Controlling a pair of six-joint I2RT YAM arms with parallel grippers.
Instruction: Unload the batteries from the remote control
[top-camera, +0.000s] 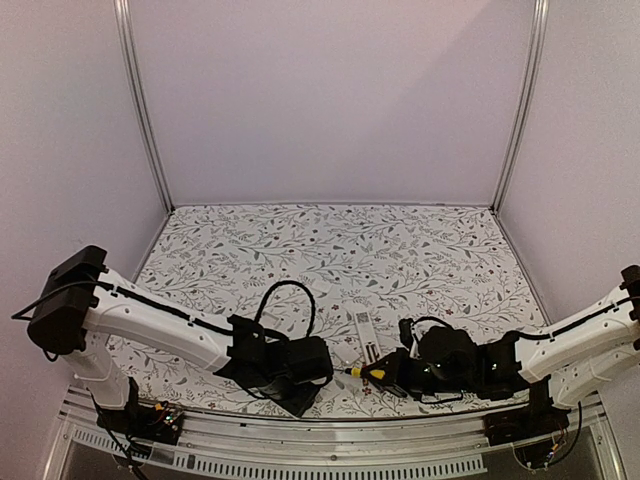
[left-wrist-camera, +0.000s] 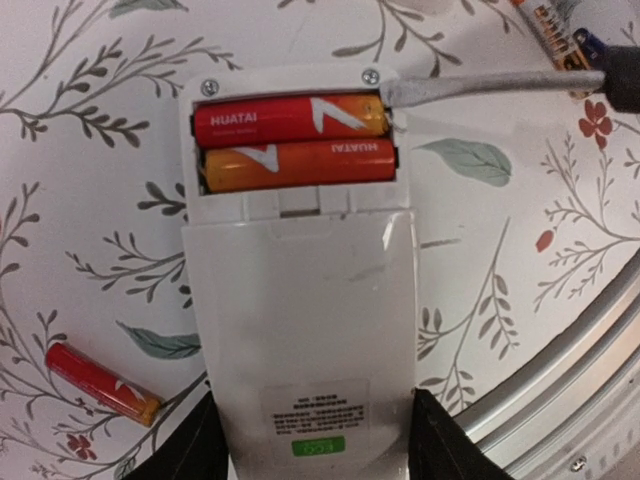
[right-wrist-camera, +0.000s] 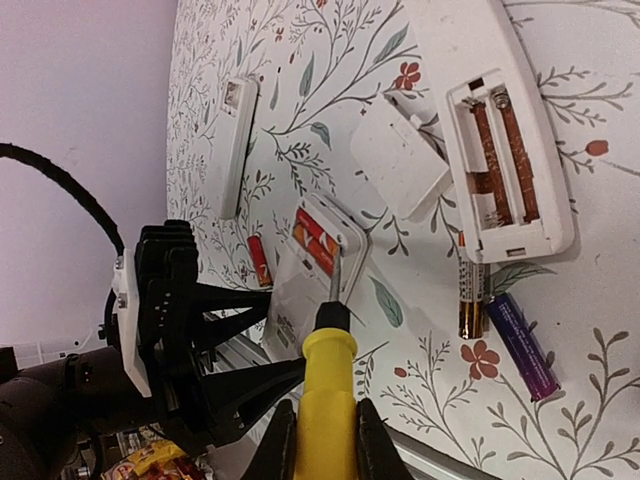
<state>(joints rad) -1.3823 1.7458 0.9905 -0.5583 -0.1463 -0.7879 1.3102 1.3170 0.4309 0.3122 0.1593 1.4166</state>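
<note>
Batteries (left-wrist-camera: 295, 140), two red-orange ones, lie side by side in the opened end of the remote (left-wrist-camera: 305, 320), long axes across its width and printing flipped, so they likely face opposite ways. The left gripper (left-wrist-camera: 320, 440) pinches the remote's other end by its sides. The right gripper (right-wrist-camera: 325, 440) is clamped on a screwdriver (right-wrist-camera: 328, 365), its tip at the outermost battery's end. Prying there, the tip could slip, or the battery could spring out and roll away.

Remote control (left-wrist-camera: 305, 330) seen as white matt plastic, batteries (left-wrist-camera: 290, 118) wrapped in glossy red-orange film, screwdriver (right-wrist-camera: 328, 375) handled in smooth yellow plastic, shaft of dull grey metal, surface (left-wrist-camera: 80, 200) covered in matt floral print
</note>
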